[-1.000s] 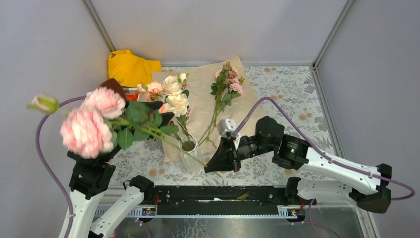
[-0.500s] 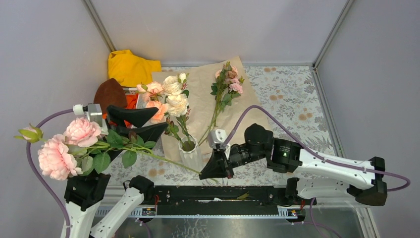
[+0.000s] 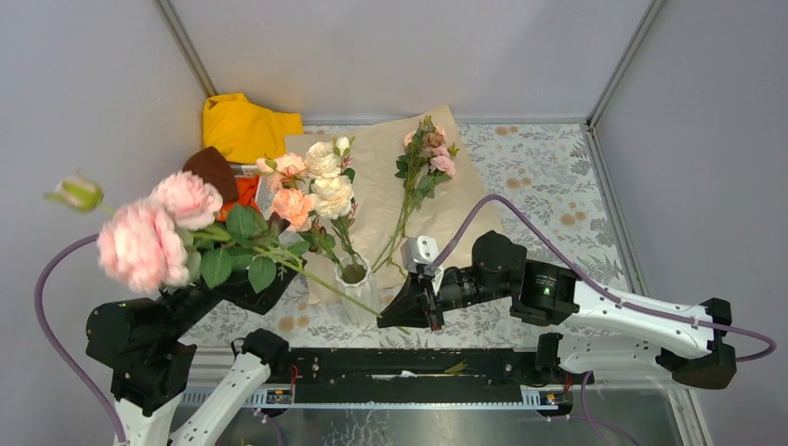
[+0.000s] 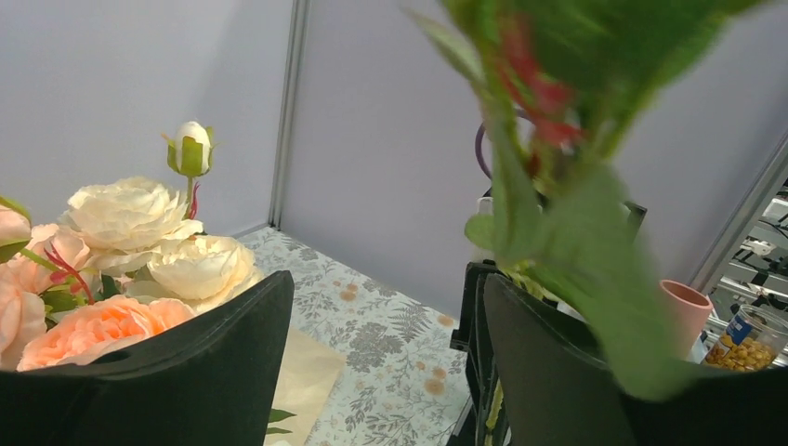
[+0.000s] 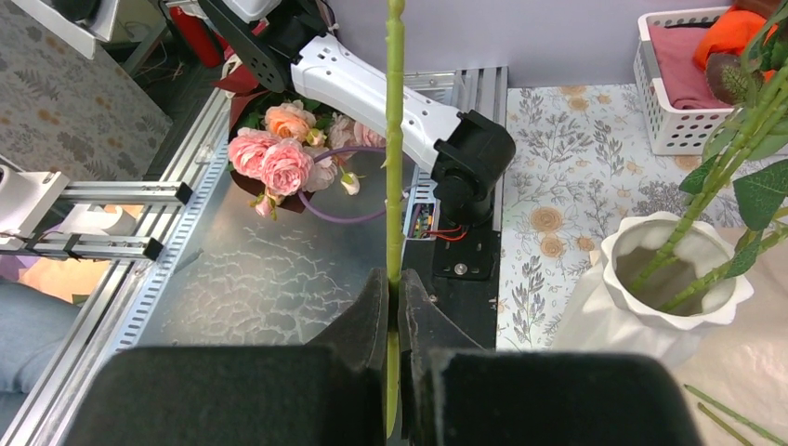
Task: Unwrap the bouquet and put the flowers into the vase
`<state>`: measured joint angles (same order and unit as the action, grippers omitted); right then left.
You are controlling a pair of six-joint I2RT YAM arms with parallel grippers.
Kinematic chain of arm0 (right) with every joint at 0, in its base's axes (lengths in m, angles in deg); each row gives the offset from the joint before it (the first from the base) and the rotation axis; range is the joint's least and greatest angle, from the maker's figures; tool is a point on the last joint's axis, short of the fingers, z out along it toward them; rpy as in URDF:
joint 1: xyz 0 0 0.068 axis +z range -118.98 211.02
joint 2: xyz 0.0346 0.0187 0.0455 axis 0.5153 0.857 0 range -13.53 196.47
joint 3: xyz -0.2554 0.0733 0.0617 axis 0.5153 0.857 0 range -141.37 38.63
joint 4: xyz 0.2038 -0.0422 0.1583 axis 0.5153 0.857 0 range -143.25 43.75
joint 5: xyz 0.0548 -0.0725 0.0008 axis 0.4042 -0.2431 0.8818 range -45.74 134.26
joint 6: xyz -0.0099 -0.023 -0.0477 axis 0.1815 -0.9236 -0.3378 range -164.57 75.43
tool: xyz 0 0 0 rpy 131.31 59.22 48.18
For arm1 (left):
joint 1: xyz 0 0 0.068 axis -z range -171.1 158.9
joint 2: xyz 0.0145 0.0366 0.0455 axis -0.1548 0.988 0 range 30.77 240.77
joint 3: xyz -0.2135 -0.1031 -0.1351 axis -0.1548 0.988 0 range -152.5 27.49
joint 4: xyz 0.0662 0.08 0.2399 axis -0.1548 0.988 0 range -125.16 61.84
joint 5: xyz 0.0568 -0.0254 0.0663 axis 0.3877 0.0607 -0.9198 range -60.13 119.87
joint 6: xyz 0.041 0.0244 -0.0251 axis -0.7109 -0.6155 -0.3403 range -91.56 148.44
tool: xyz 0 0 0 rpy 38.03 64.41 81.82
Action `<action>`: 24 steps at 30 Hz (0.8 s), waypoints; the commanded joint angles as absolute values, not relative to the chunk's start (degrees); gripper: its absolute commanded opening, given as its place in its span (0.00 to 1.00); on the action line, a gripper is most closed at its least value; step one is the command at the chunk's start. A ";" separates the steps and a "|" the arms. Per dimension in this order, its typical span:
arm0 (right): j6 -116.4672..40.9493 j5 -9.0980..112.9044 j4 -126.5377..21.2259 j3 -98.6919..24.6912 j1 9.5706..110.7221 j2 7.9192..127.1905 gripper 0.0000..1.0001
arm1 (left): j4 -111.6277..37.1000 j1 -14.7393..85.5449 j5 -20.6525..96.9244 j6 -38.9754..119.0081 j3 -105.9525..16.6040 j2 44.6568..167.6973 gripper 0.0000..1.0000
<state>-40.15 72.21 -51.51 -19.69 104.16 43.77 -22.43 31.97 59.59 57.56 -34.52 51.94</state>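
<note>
Clamping the right gripper (image 5: 395, 288) onto the bare lower end of a long green-stemmed spray of pink artificial roses (image 3: 139, 251), just beside the small white ribbed ceramic vase (image 3: 358, 297). Holding the left gripper (image 4: 386, 307) wide apart near its leaves, gripping nothing. Judging it light, springy and top-heavy: gripping bare stem, never the petals.

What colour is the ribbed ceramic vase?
White. The ribbed ceramic vase shows best in the right wrist view.

Stems (image 5: 734, 149) in the vase (image 5: 632, 321) mouth, free room beside them
</note>
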 commanded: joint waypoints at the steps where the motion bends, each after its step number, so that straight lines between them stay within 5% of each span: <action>1: -39.22 72.30 -54.66 -22.58 104.57 45.34 0.00 | -24.93 31.58 60.68 57.56 -34.80 51.07 0.83; 24: -41.55 63.25 -49.56 -23.41 104.85 41.45 0.00 | -23.96 31.56 63.20 57.28 -35.31 47.87 0.86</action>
<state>-41.13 65.34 -48.39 -20.59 104.58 41.28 -21.69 31.97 61.38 57.12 -34.57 48.09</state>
